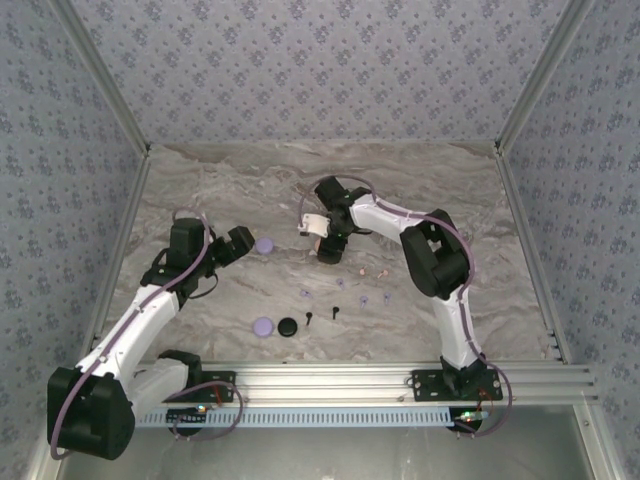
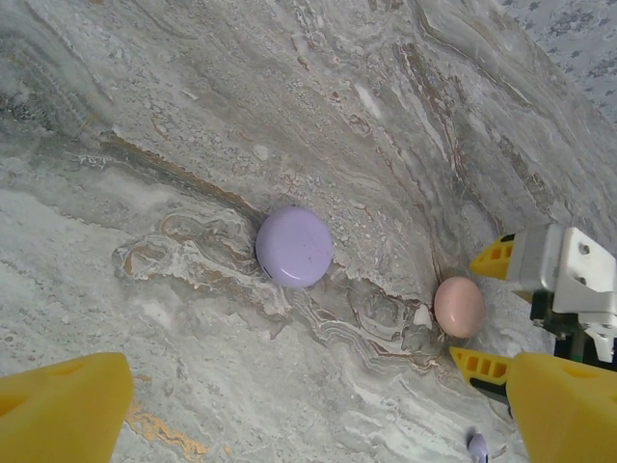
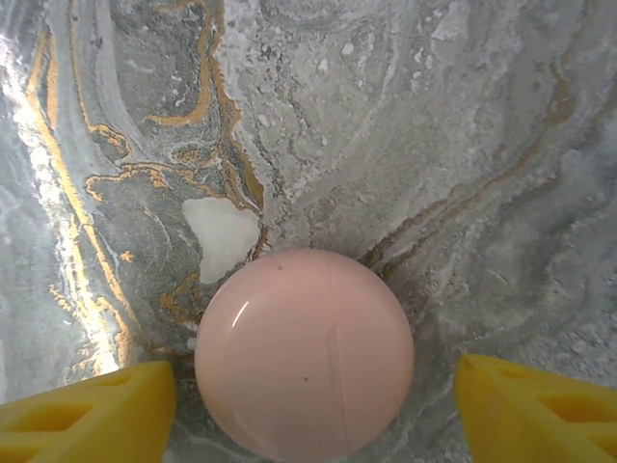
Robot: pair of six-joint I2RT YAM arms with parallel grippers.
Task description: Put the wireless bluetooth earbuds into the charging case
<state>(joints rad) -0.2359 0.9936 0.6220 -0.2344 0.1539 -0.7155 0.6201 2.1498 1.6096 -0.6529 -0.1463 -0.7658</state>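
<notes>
A closed round pink charging case (image 3: pixel 304 352) lies on the marble table, and my right gripper (image 3: pixel 313 415) stands open astride it. The left finger (image 3: pixel 92 415) is almost at the case's side, while a gap remains at the right finger (image 3: pixel 535 415). In the top view the right gripper (image 1: pixel 321 243) points down at mid-table. My left gripper (image 1: pixel 243 243) is open and empty, aimed at a closed lavender case (image 2: pixel 294 247) just ahead of it. Pink earbuds (image 1: pixel 372 270), lavender earbuds (image 1: pixel 363 298) and black earbuds (image 1: pixel 322 316) lie loose on the table nearer the bases.
A second lavender case (image 1: pixel 262 325) and a black case (image 1: pixel 288 326) sit near the front rail (image 1: pixel 330 378). Patterned walls enclose the table on three sides. The lavender earbuds lie nearer the front rail than the right gripper's fingertips (image 2: pixel 479 365).
</notes>
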